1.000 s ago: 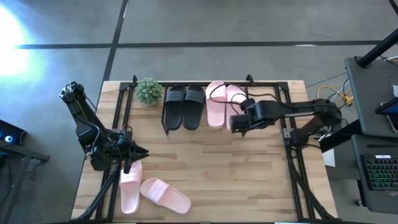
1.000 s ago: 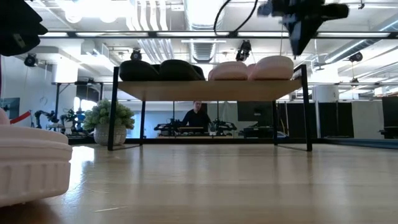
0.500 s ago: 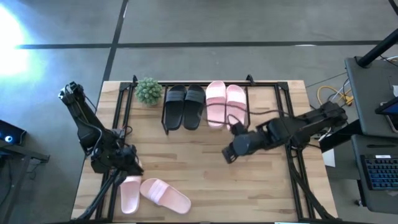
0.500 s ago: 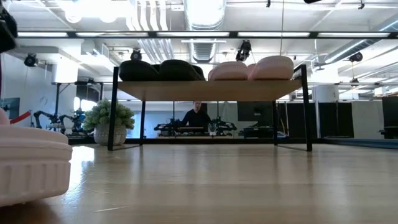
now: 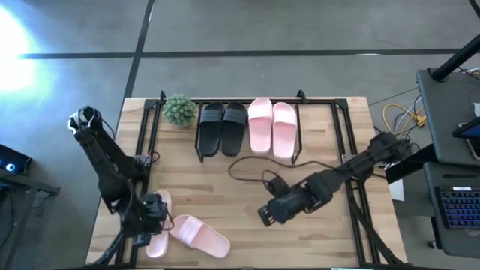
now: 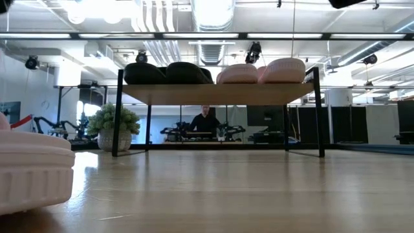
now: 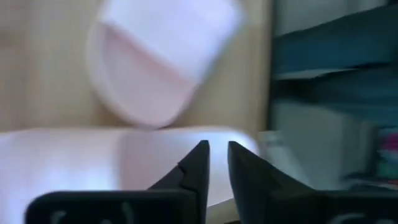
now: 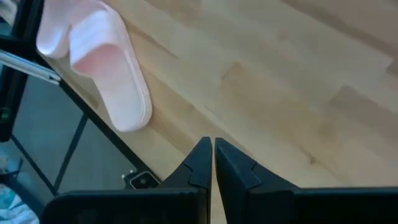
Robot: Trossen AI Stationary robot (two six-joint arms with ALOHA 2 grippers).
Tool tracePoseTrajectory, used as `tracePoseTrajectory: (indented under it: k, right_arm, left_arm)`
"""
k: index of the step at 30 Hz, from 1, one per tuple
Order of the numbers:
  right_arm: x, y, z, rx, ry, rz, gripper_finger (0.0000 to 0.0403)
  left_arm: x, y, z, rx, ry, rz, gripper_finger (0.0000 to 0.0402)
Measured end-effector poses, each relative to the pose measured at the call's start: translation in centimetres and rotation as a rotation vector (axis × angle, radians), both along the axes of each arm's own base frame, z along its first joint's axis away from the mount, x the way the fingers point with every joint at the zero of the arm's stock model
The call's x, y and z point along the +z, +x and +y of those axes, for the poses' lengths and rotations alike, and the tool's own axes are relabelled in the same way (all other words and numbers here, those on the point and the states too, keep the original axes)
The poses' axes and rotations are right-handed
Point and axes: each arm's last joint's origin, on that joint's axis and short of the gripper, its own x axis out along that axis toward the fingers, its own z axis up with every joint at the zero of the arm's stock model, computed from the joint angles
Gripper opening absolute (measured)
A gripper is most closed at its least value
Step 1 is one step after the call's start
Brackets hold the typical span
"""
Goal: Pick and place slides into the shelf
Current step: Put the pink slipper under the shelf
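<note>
The shelf (image 5: 322, 101) stands at the table's far edge with two black slides (image 5: 223, 128) and two pink slides (image 5: 273, 127) resting sole-down on its plank top (image 6: 220, 94). Two more pink slides lie on the table near its near left corner, one (image 5: 157, 231) under my left gripper and one (image 5: 199, 235) slanting beside it. My left gripper (image 5: 150, 215) hovers above them with its fingers nearly together (image 7: 216, 155). My right gripper (image 5: 268, 213) is shut (image 8: 211, 152) over bare tabletop, right of the slanting slide (image 8: 102, 65).
A small potted plant (image 5: 179, 109) stands left of the shelf. A dark cable (image 5: 247, 166) loops over the table behind the right arm. Bare wood (image 5: 225, 187) lies between the shelf and the loose slides. A person (image 6: 206, 122) shows in the room beyond.
My right gripper has left the pink slides on the shelf and swung toward the table's near edge and to the left, over the middle of the table. My left gripper has moved toward the near edge, over the two loose pink slides. No slide has moved.
</note>
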Motion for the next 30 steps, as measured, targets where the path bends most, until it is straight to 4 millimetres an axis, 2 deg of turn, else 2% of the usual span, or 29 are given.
tracePoseTrajectory:
  k: [4, 8, 13, 19, 22, 26, 30]
  right_arm:
    - [-0.7, 0.0, 0.8, -0.012, 0.008, 0.020, 0.0013]
    - [-0.7, -0.2, 1.3, -0.018, 0.011, 0.013, 0.0013]
    - [-0.7, -0.3, 1.5, -0.011, 0.007, 0.009, 0.0013]
    - [-0.9, -0.4, 1.3, 0.068, -0.059, 0.027, 0.0013]
    - [-1.0, -0.7, 1.0, 0.118, -0.107, 0.060, 0.0013]
    - [-1.3, -1.1, 0.5, 0.152, -0.159, 0.125, 0.0013]
    - [-1.5, -1.6, 0.3, 0.169, -0.192, 0.177, 0.0013]
  left_arm:
    - [1.4, 0.4, -0.7, -0.013, 0.267, 0.118, 0.0008]
    - [2.0, 0.5, -2.0, -0.037, 0.453, 0.194, 0.0007]
    - [0.8, 0.4, -4.4, -0.030, 0.513, 0.217, 0.0041]
    - [0.4, -0.3, -7.5, 0.022, 0.521, 0.240, 0.0117]
    - [0.2, -0.3, -8.3, 0.105, 0.610, 0.247, 0.0147]
    - [-0.4, -0.1, -8.8, 0.269, 0.796, 0.272, 0.0157]
    - [-2.2, 0.2, -9.6, 0.283, 0.916, 0.290, 0.0157]
